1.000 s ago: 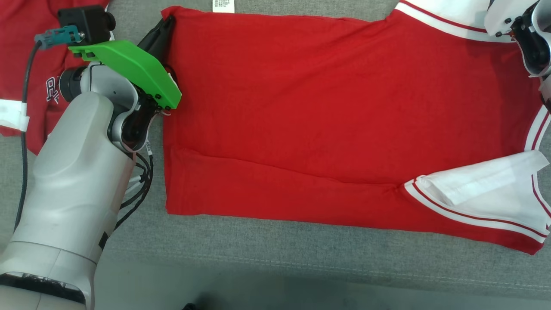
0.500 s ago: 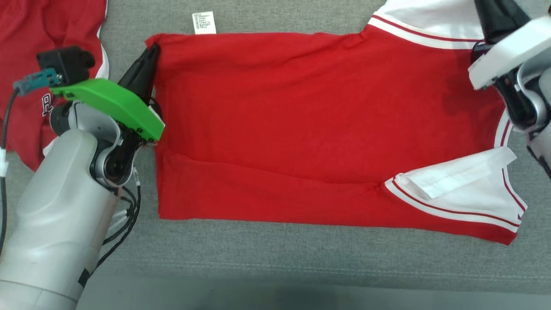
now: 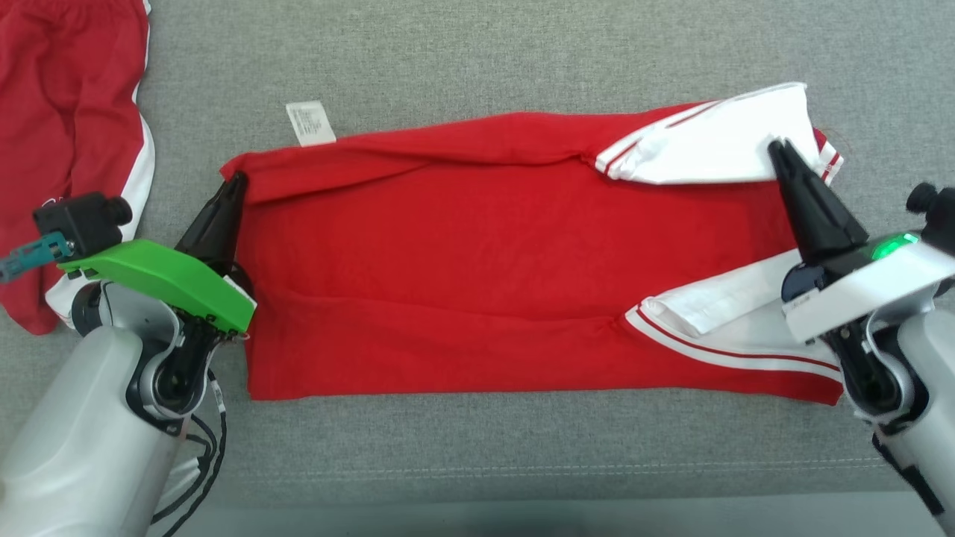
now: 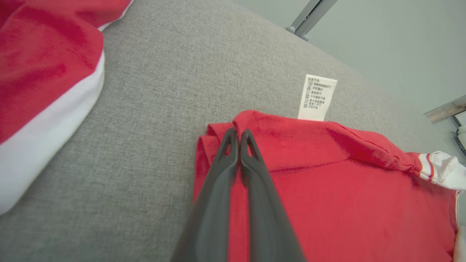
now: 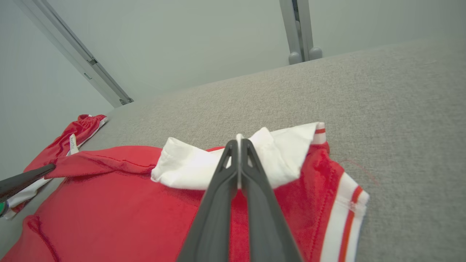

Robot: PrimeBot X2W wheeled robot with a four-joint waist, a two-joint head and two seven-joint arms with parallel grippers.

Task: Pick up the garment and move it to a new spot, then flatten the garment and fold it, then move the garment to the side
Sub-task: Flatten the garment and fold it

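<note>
Left gripper [image 4: 238, 133]: clamped on garment [image 3: 485, 253] at red corner, near label [image 3: 310, 123].
Right gripper [image 5: 239, 142]: pinched garment's white sleeve [image 3: 709, 149].
Grey cushion [image 3: 485, 60]: lay beneath garment.

Two pale grey arms [image 3: 82, 447] ending in dark tapered fingers [image 3: 216, 224].
Left wrist: green bracket [image 3: 164, 280], black camera [image 3: 82, 222], teal plug [image 3: 30, 253], black cables [image 3: 213, 440]. Right wrist: white bracket [image 3: 858, 291], lit green lamp [image 3: 890, 246].

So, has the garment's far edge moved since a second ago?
Yes. Pinched by the left gripper and the right gripper, the far edge of the garment has come toward the robot, closer to the near white sleeve, which stayed put.
</note>
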